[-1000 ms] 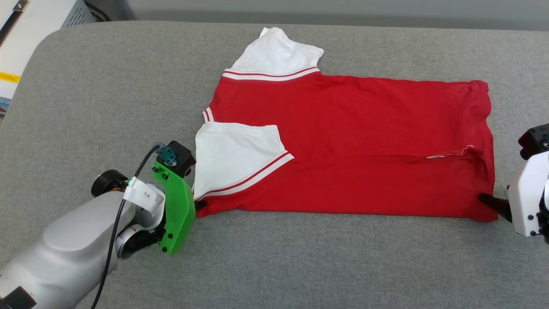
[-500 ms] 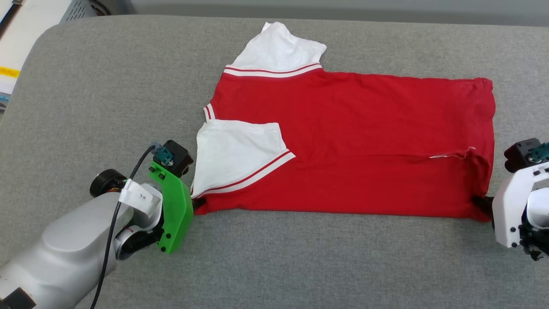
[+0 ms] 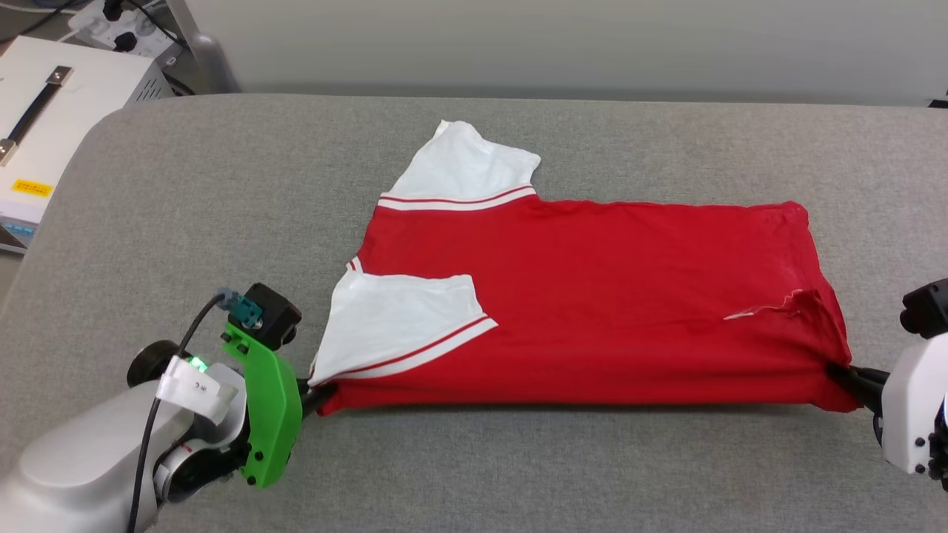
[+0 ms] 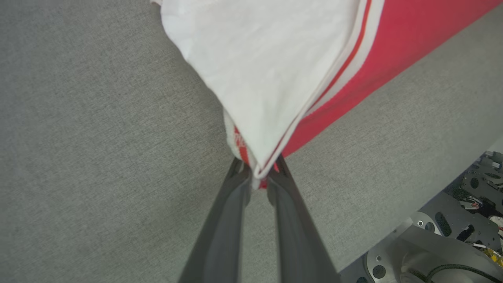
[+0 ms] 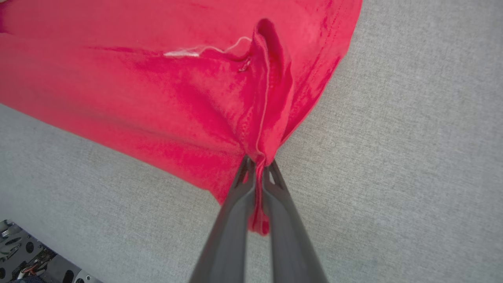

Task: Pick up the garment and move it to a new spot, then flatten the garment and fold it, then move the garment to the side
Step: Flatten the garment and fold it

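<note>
So, the garment (image 3: 592,296) lies spread on the grey surface (image 3: 185,222), collar end toward the robot's left and hem toward its right. Its near long edge is raised a little off the padding, with a shadow under it. The left hand (image 4: 259,175) is pinched closed on the near shoulder corner, where the white near sleeve (image 3: 392,326) folds in over the red body. The right hand (image 5: 257,167) is clamped tight on the near hem corner, with a bunch of red cloth squeezed in its grip. Likely reason for the two corner grips: pulling both ends makes the near edge taut, so it can be laid back down flat. Hard to make out: no chest emblem is visible, so front or back up cannot be told. In the head view the left hand's grip point is under cloth and the right arm is cut off by the frame edge. A thin white strand (image 3: 763,311) near the hem may be loose thread or stitching.
</note>
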